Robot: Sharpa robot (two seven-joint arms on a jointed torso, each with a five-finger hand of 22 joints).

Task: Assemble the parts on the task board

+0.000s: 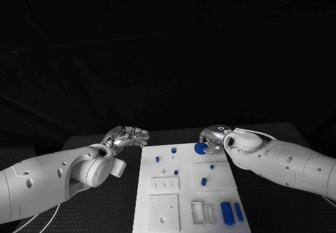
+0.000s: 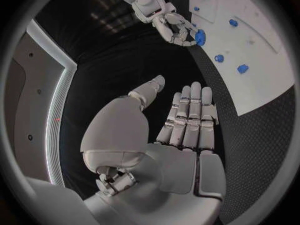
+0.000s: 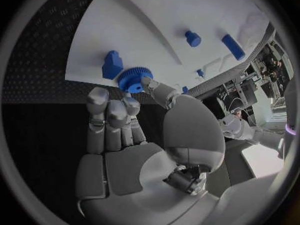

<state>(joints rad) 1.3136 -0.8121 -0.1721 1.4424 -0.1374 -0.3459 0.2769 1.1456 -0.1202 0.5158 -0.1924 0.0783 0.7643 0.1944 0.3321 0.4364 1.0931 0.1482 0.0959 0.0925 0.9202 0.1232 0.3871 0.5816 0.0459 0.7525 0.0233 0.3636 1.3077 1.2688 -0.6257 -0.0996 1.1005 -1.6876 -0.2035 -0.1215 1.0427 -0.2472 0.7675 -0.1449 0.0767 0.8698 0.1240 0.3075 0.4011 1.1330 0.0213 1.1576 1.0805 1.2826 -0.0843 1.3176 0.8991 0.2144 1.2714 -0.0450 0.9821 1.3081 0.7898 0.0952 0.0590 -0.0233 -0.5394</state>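
Right hand (image 1: 217, 141) is at a small blue toothed gear (image 1: 201, 148) at the far edge of the white plastic task board (image 1: 183, 213) — no grip yet, so it may slip and roll onto the black counter (image 1: 280, 213). Left hand (image 1: 127, 137) beside the board — fingers apart, holding nothing.

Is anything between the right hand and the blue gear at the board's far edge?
Nothing visible: the right hand already has its fingertips at the gear, at the far edge of the board. Actual contact is hard to tell.
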